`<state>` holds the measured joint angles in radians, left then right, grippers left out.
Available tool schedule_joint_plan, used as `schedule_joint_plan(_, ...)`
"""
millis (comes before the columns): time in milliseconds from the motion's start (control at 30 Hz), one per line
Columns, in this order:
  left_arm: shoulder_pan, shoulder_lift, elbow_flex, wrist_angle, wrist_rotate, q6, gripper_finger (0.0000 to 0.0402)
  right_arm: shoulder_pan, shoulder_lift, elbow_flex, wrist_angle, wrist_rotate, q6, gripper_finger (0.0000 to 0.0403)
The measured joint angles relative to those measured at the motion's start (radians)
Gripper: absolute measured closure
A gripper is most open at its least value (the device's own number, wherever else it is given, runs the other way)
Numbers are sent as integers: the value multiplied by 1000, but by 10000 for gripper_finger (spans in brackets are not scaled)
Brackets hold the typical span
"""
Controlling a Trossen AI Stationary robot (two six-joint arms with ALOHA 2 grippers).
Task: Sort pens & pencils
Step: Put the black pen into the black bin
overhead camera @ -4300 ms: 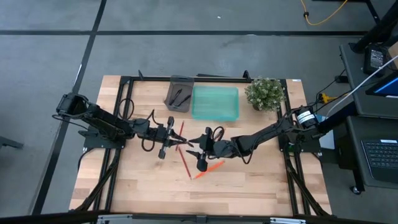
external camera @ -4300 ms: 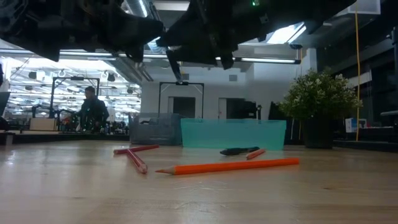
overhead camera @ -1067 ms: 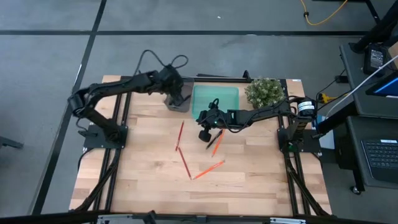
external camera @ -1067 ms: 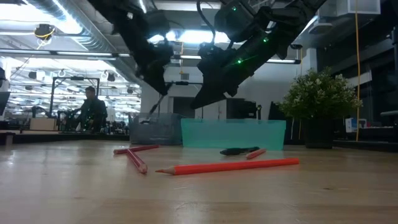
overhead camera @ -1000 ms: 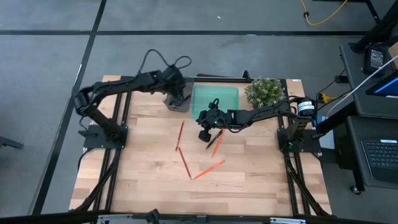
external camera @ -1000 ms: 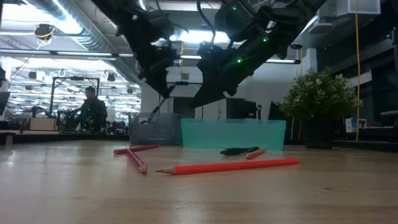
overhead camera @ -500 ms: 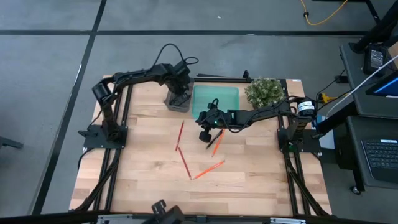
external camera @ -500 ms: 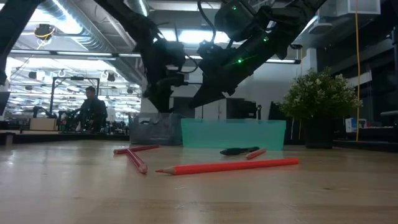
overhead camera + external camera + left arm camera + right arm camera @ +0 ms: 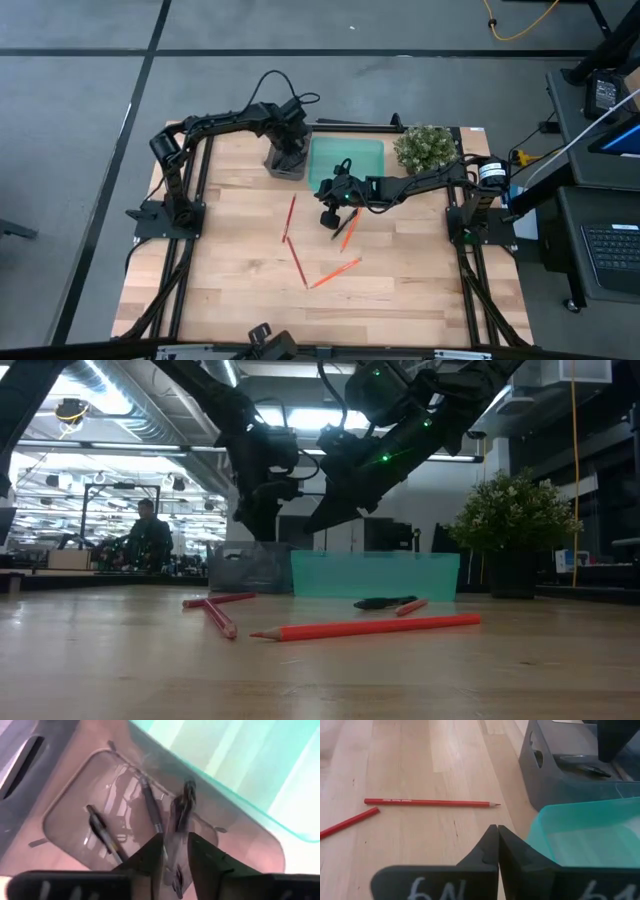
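Over wooden table: left gripper hovering above grey tray, fingers slightly parted around a pen dropping among pens. Right gripper pressed shut, hanging beside teal tray. Pencils lying mid-table.

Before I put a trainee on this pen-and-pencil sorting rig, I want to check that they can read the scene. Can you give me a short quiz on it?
1. True or false: the teal plastic tray is empty.
2. Where does the left claw hang?
A. over the dark grey plastic tray
B. over the potted plant
C. over bare table
3. Fill in: the right claw, low over the table by the teal plastic tray, is ___ (open or shut).

Key: 1 true; 2 A; 3 shut.
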<state>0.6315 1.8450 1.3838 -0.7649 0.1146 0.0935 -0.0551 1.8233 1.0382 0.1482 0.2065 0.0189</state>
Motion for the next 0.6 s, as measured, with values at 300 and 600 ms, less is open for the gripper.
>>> schedule_joint_plan(300,-18,-3,0,3,-1,44,305,2,0,0,0,-1,-1,400)
schedule_joint_plan(600,-78,-146,-50,114,-18,71,304,28,-13,-1,-2,1,-1,399)
